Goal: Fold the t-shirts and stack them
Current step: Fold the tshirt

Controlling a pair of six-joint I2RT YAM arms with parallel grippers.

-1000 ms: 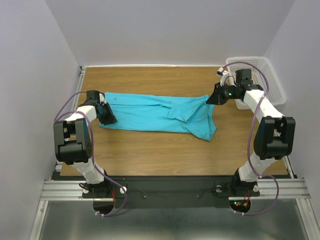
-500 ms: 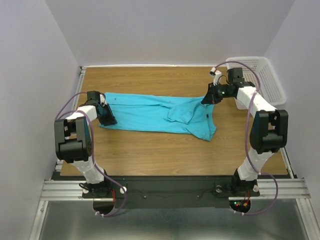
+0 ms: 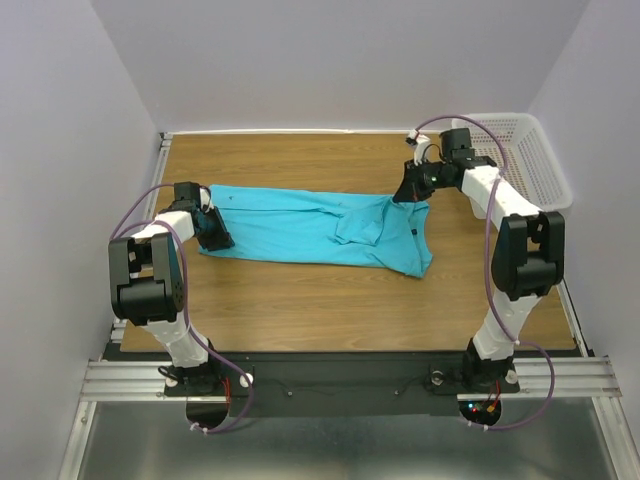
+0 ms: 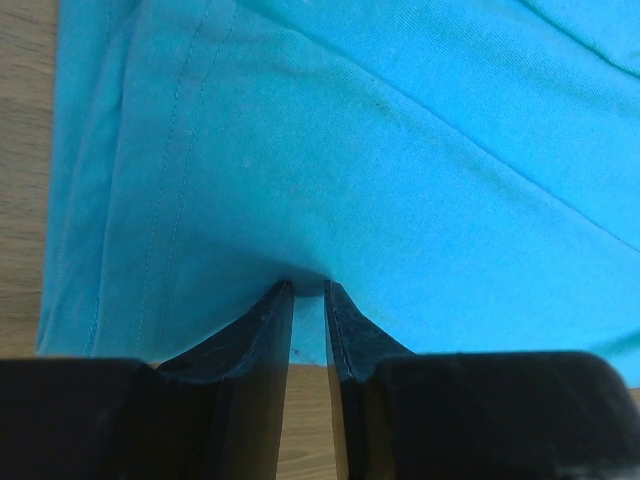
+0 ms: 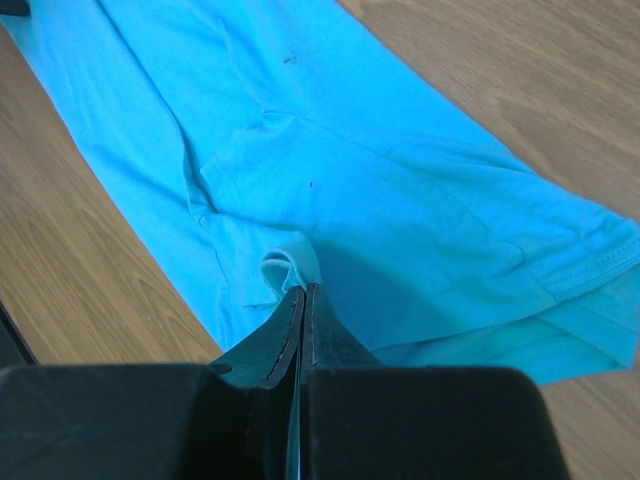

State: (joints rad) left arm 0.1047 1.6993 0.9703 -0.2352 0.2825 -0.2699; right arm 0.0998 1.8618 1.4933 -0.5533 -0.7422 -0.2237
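The turquoise t-shirt [image 3: 290, 225] lies stretched left to right across the wooden table [image 3: 300, 300], its right end bunched and partly folded over. My left gripper [image 3: 218, 238] sits at the shirt's left edge. In the left wrist view the gripper [image 4: 306, 288] has its fingers almost together, pinching the shirt's cloth [image 4: 350, 150]. My right gripper [image 3: 403, 195] holds the shirt's far right corner. In the right wrist view the gripper [image 5: 303, 290] is shut on a thin fold of the shirt [image 5: 400, 200], with a small curl of cloth at the tips.
A white mesh basket [image 3: 530, 150] stands at the far right corner of the table, behind the right arm. Grey walls close the table in on the left, far and right sides. Bare wood shows in front of and behind the shirt.
My right gripper has moved left with the shirt's right corner in it, pulling that end in over the shirt. The left gripper has not moved.
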